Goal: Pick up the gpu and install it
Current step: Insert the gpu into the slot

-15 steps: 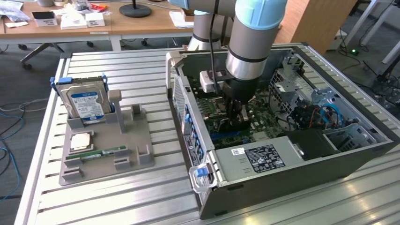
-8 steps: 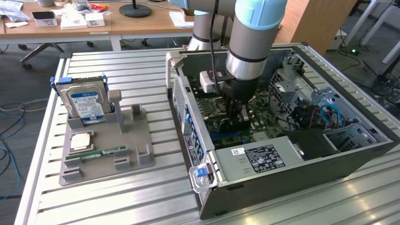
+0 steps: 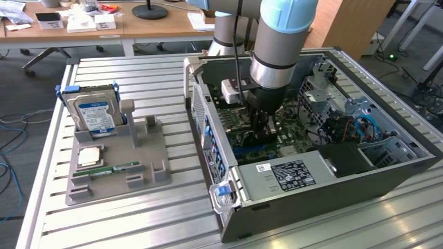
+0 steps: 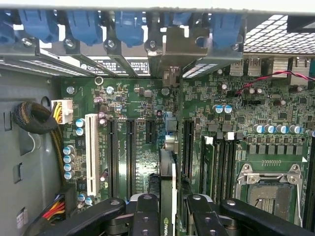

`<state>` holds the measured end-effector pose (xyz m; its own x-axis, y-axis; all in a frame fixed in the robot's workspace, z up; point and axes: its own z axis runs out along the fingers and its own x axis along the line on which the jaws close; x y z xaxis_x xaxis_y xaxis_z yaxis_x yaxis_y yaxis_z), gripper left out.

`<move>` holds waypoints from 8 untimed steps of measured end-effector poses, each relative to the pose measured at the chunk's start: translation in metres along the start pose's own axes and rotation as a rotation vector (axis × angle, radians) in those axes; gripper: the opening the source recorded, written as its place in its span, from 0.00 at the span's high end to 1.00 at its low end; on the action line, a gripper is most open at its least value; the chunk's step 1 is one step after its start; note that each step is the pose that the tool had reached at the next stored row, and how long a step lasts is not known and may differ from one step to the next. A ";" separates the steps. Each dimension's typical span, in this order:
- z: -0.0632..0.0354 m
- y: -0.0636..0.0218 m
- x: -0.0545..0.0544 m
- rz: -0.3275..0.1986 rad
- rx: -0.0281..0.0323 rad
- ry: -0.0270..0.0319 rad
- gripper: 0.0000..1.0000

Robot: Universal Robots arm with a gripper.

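Tool clamps gpu edge-on over motherboard slots inside case.

Green motherboard with black expansion slots and one white slot. Blue latches. Black gripper; gpu black along its edge. Silver hard drive with blue-and-white label; grey holder; pale blue arm joint.

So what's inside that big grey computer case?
A green motherboard, a silver labelled power supply box, and the end effector gripping a thin green-and-black graphics card edge-on. The card covers whatever lies directly under it.
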<state>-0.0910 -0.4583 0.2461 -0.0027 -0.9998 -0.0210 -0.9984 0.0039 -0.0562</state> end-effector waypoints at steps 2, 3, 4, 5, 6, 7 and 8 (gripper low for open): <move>0.0001 0.0000 0.000 -0.001 0.0000 0.0000 0.74; 0.0002 0.0000 0.000 -0.002 0.0002 0.0001 0.74; 0.0003 0.0000 0.000 -0.002 0.0003 0.0002 0.74; 0.0004 0.0000 0.000 -0.003 0.0004 0.0002 0.74; 0.0004 0.0000 0.000 -0.003 0.0005 0.0001 0.74; 0.0005 0.0001 0.000 -0.003 0.0006 0.0001 0.74; 0.0005 0.0001 0.000 -0.003 0.0005 0.0001 0.74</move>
<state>-0.0911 -0.4583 0.2456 0.0000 -0.9998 -0.0208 -0.9984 0.0012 -0.0568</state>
